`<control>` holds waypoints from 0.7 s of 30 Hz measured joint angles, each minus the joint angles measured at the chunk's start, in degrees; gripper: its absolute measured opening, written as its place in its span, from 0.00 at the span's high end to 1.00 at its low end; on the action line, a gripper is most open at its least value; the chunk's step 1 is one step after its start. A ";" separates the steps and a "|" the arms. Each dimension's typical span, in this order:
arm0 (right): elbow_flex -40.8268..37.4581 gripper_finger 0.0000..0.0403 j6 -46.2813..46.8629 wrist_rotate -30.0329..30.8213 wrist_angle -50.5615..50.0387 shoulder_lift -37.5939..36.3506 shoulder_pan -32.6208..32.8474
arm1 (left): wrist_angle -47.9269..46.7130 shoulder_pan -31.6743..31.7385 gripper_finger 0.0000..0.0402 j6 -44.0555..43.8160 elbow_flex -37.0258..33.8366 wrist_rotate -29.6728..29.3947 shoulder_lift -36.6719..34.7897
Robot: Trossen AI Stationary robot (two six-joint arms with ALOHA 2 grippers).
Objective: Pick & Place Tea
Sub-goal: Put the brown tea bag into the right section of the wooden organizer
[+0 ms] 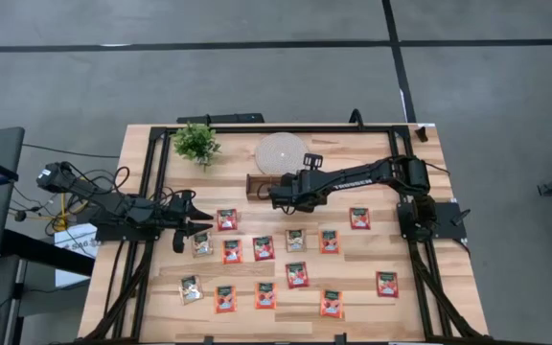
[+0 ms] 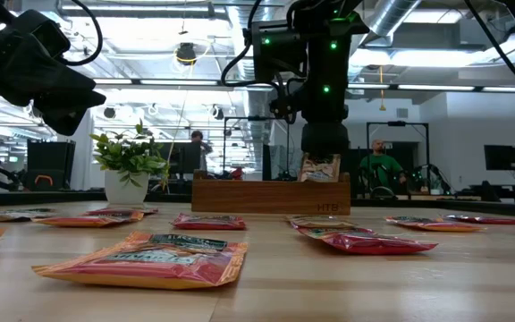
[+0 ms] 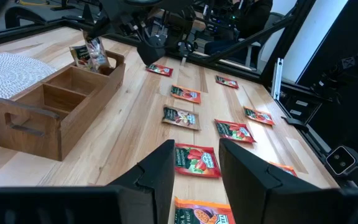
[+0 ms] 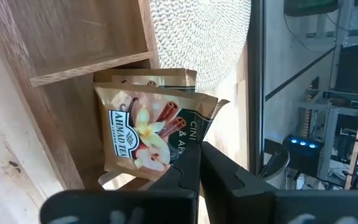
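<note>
Tea sachets are lying flat in loose rows across the middle and near part of the wooden worktop, most of them red-orange, a few pale beige with a dark label. In the low view the nearest red-orange one is sitting close to the near edge, with more lying flat behind it. The left gripper is hovering toward the worktop's left edge, at the left end of the rows; its fingers are standing apart with nothing between them, and a red-orange sachet is showing on the wood through the gap.

Farther back, the right gripper is reaching over the right end of the brown wooden tray, which is standing toward the far edge near the middle. Its fingers are pinched tight on the corner of a beige sachet, which is hanging over the tray's end compartment; a second beige sachet is standing behind it in that same compartment. In the low view the held sachet is showing above the tray's rim.

Just behind the tray a round white woven disc is lying near the far edge, and a small potted plant is standing to its left. Beyond the table, people are sitting at desks in the room.
</note>
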 joint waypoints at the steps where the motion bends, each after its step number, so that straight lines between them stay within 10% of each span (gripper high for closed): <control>1: 0.00 1.00 0.00 0.00 0.00 0.00 0.00 | 0.00 0.01 0.71 0.00 0.00 0.00 0.01; 21: 0.00 0.88 -0.19 0.02 1.11 0.00 -0.26 | 0.00 0.00 0.71 0.00 0.00 0.00 0.01</control>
